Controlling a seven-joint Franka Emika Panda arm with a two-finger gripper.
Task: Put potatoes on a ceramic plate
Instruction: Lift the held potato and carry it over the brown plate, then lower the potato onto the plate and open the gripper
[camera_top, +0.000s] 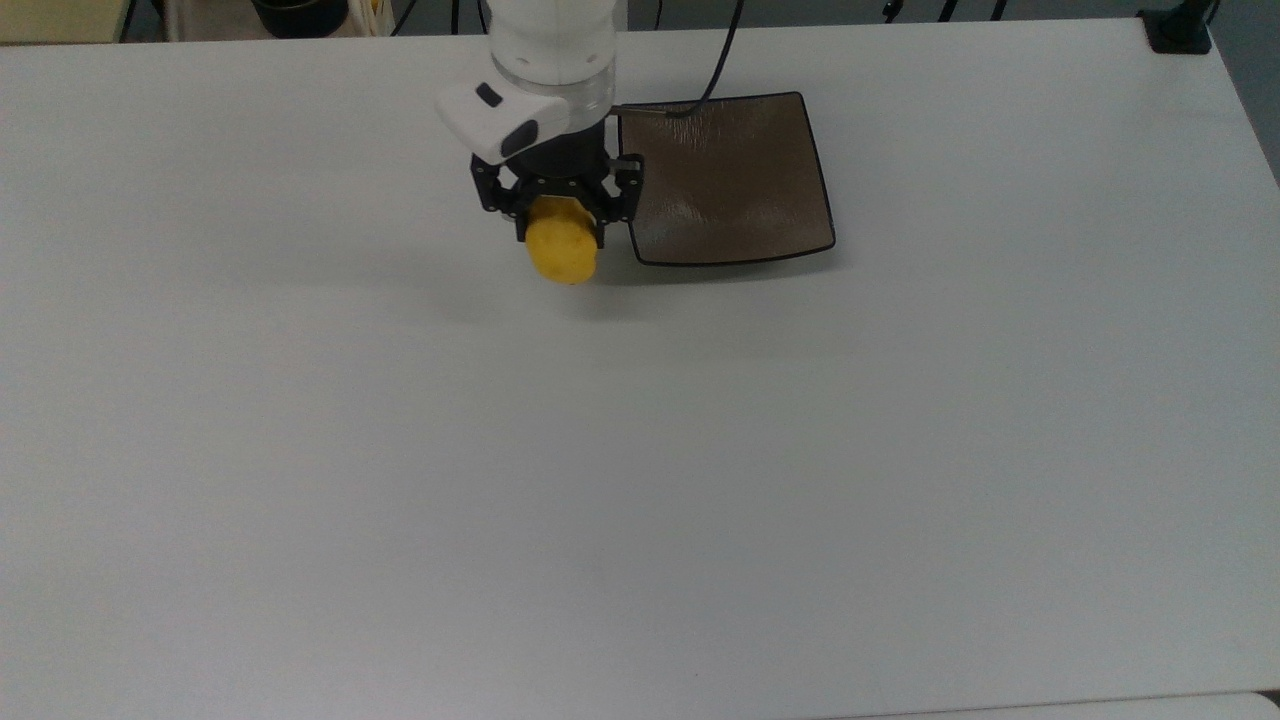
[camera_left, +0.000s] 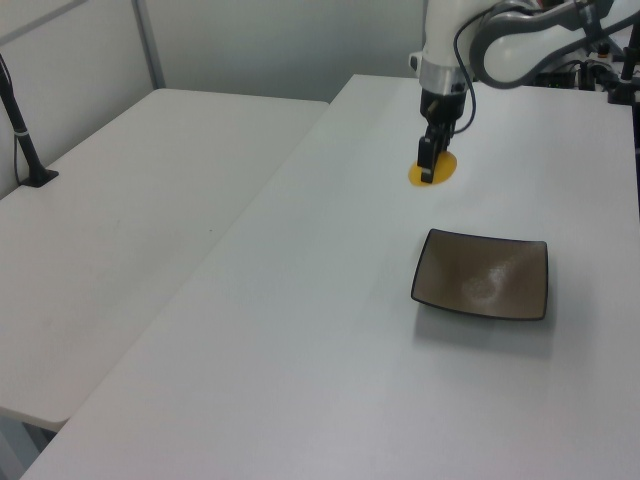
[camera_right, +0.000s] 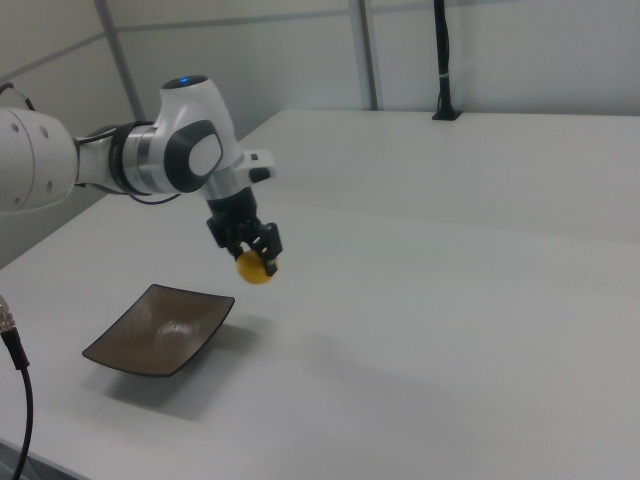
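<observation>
My gripper (camera_top: 561, 222) (camera_left: 432, 170) (camera_right: 256, 258) is shut on the yellow potato (camera_top: 562, 254) (camera_left: 443, 170) (camera_right: 251, 271), which hangs below the black fingers, lifted above the white table. In the top view it is just off the left edge of the square brown ceramic plate (camera_top: 728, 180) (camera_left: 482, 274) (camera_right: 160, 328). The plate lies flat with nothing on it; the arm covers its upper left corner in the top view. In the right view the potato hovers above and to the right of the plate's near corner.
The white table (camera_top: 640, 450) stretches wide around the plate. A black cable (camera_top: 718, 60) runs from the wrist over the plate's top edge. A black post base (camera_top: 1178, 32) sits at the top view's far right corner. A second white table (camera_left: 130, 220) adjoins in the left view.
</observation>
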